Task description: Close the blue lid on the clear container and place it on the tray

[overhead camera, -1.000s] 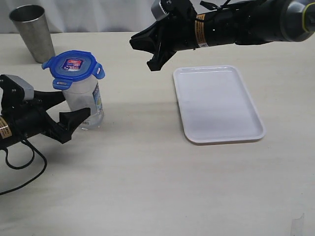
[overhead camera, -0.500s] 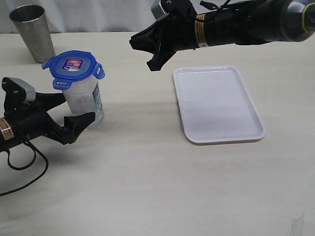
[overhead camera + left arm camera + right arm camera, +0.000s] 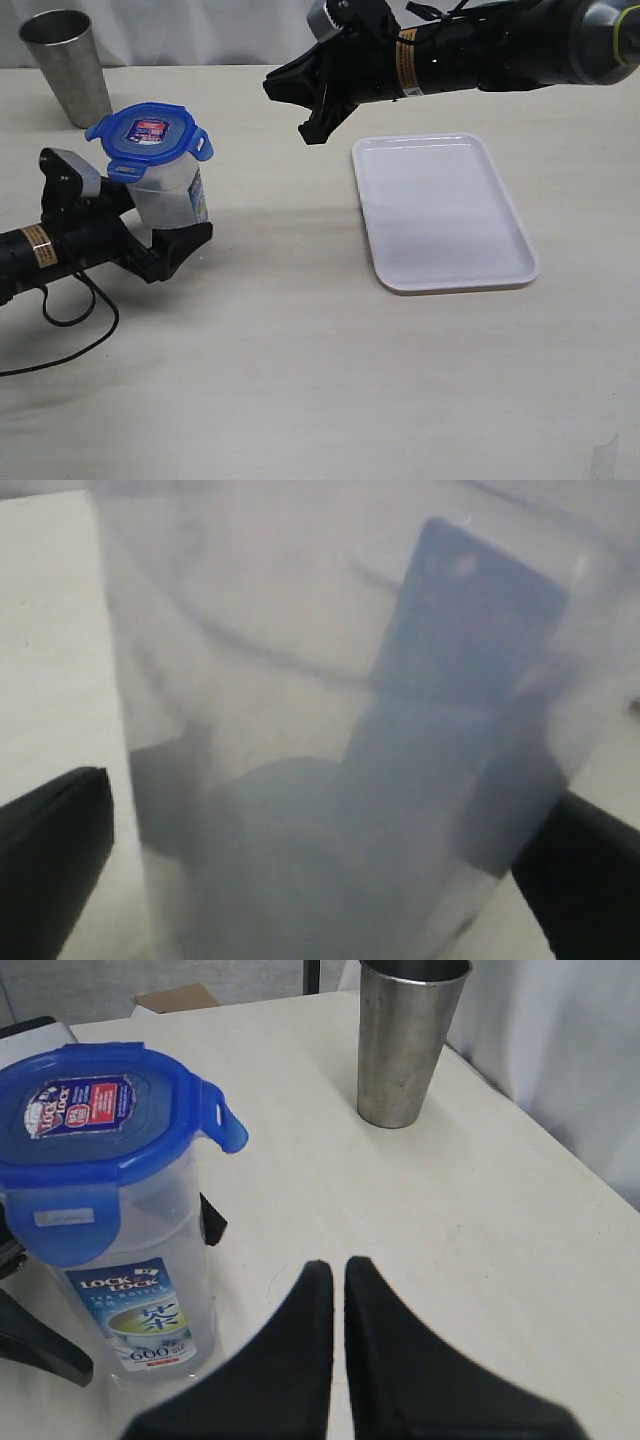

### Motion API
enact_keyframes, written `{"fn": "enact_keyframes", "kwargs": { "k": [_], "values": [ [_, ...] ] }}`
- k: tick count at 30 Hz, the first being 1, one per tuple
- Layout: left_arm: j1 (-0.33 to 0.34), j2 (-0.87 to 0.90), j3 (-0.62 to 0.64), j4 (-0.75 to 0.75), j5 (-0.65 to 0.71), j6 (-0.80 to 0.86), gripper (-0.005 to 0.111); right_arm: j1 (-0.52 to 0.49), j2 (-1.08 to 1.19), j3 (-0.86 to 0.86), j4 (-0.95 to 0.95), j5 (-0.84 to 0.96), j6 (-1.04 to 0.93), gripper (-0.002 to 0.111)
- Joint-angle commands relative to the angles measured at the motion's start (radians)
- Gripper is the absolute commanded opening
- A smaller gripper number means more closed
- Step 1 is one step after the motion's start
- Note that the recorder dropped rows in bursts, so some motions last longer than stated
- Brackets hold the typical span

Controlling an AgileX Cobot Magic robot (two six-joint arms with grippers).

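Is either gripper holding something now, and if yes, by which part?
Nothing is held. The left gripper stands open around the lower body of the container, not closed on it; the right gripper is shut and empty.

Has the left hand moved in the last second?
Yes. The left hand slid rightward in the exterior view, toward the unmoved clear container, which its open fingers now straddle.
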Motion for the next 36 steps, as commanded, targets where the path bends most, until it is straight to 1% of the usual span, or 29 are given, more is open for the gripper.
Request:
{"fn": "enact_keyframes", "kwargs": {
  "k": [1, 3, 6, 17, 22, 36],
  "values": [
    [-0.03, 0.004, -0.054, -0.004, -0.008, -0.005, 0.105, -0.006, -0.008, -0.002, -0.004, -0.004, -0.004, 0.004],
    [-0.032, 0.005, -0.065, -0.011, 0.012, -0.007, 0.105, -0.006, -0.008, -0.002, -0.004, -0.004, -0.004, 0.004],
    [-0.032, 0.006, -0.065, -0.037, 0.008, -0.007, 0.105, -0.006, -0.008, -0.002, -0.004, -0.004, -0.006, 0.004],
    [-0.032, 0.006, -0.065, -0.024, -0.002, -0.003, 0.105, -0.006, -0.008, -0.002, -0.004, -0.002, -0.006, 0.004],
    [-0.032, 0.006, -0.065, -0.049, -0.012, -0.003, 0.105, -0.006, -0.008, -0.002, -0.004, -0.002, -0.004, 0.004],
    [-0.032, 0.006, -0.065, -0.044, -0.012, -0.009, 0.104, -0.006, -0.008, -0.002, -0.004, -0.002, -0.004, 0.004]
  ]
}}
